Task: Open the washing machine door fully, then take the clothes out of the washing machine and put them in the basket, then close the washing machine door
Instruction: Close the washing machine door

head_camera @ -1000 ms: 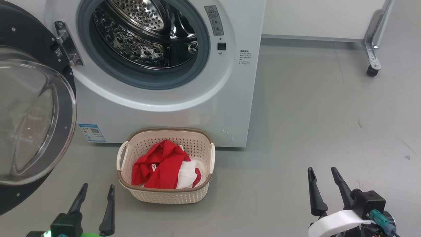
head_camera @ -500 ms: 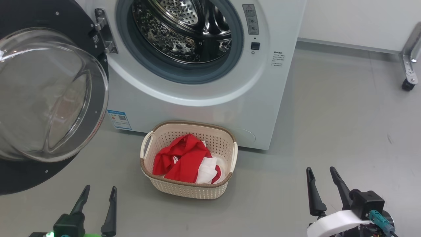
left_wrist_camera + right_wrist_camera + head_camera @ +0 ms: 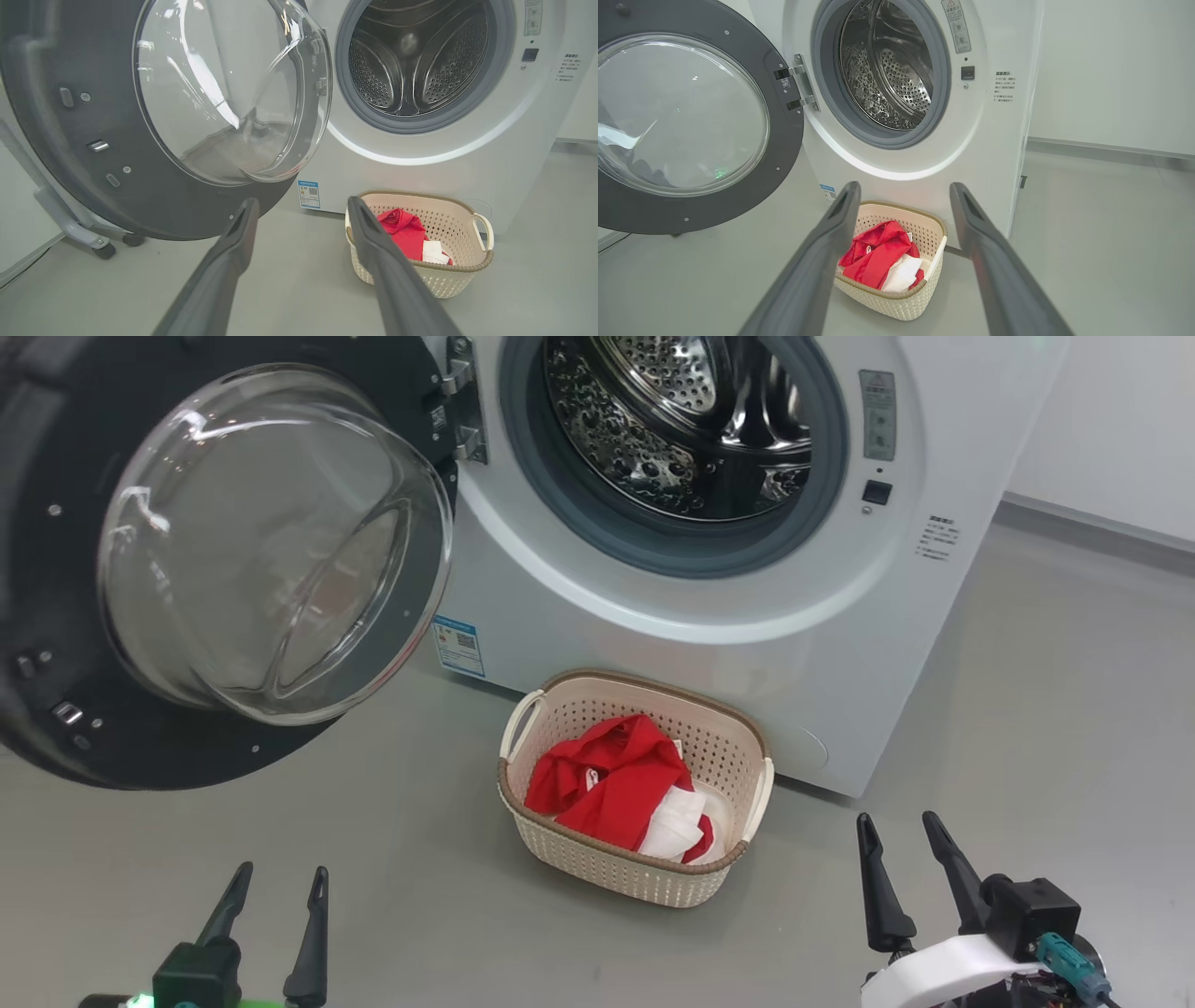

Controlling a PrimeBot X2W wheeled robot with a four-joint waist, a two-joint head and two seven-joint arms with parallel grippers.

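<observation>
**Closing the door looked like the step left**

Both hands were empty. The left hand (image 3: 283, 870) and the right hand (image 3: 896, 817) each had their two long dark fingers spread wide, clear of everything. The red and white clothes (image 3: 616, 784) lay heaped in the basket (image 3: 616, 873), which sat on the floor (image 3: 420, 915) ahead of the hands and between them, against the foot of the washing machine (image 3: 747, 653). What showed of the drum (image 3: 672, 420) was bare, so unloading seemed finished.

The washing machine door (image 3: 271, 541) hung swung wide on its hinge, ahead of and above the left hand. The next move probably called for that hand to reach the outer edge and sweep it round until it met the grey rubber seal (image 3: 672, 555) and latched.

The door's clear bowl was bulging, smooth glass, likely slick to push. Its flat black rim looked the surer surface. The drum was perforated polished steel, the basket a cream plastic lattice with a brown woven-look rim, and the fabric soft and crumpled.
</observation>
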